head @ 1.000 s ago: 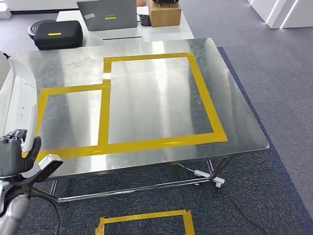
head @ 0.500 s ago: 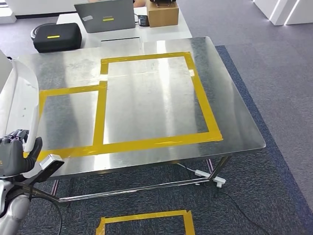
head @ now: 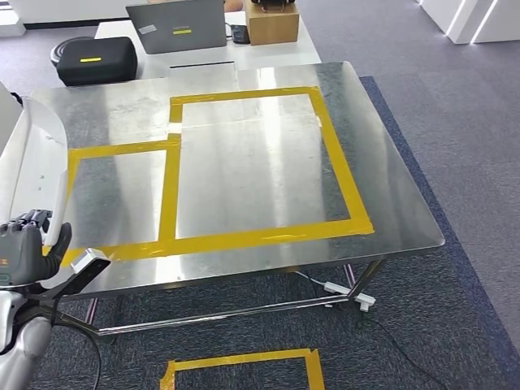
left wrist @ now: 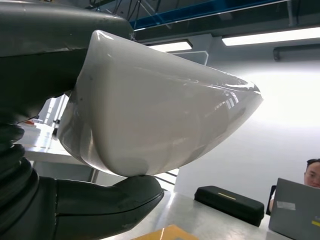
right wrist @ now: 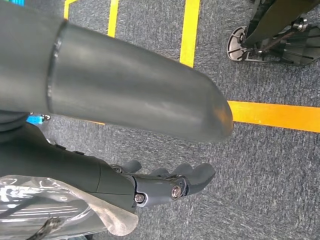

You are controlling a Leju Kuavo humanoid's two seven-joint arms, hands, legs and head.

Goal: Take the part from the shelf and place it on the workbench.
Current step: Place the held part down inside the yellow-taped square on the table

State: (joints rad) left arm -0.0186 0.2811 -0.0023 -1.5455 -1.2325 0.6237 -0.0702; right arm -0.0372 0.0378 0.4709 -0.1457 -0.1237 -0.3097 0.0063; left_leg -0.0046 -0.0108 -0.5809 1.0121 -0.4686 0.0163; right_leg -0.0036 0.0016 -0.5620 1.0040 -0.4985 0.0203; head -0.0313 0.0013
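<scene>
Nearest to us, at the lower left of the head view, the left hand (head: pixel 24 253) gripped the part (head: pixel 33 166), a glossy white curved shell. In the left wrist view the thumb (left wrist: pixel 113 200) pressed against the shell's underside and the fingers lay over its upper face, so the part (left wrist: pixel 151 120) was clamped between them. The part stood upright at the left edge of the head view, over the near left corner of the bench (head: pixel 398 187); whether it touched the steel top we could not tell.

The right hand (right wrist: pixel 166 185) held nothing; its fingers were stretched out and apart above grey carpet (right wrist: pixel 264 175) crossed by yellow floor tape (right wrist: pixel 275 116). A dark wheeled base (right wrist: pixel 271 40) stood near the tape.

On the floor in front of the bench we noted a yellow tape rectangle (head: pixel 242 359). A white power strip (head: pixel 346 294) lay under the bench by its right leg.

The bench top was bare polished steel, marked with two adjoining yellow tape frames: a small frame (head: pixel 116 149) on the left and a large frame (head: pixel 344 162) to its right.

Beyond the bench stood a white table (head: pixel 276 55). On it we logged a black case (head: pixel 95 59) at the left, a grey laptop (head: pixel 176 24) in the middle and a cardboard box (head: pixel 273 23) at the right. In the left wrist view a person (left wrist: pixel 311 174) sat behind the laptop.
</scene>
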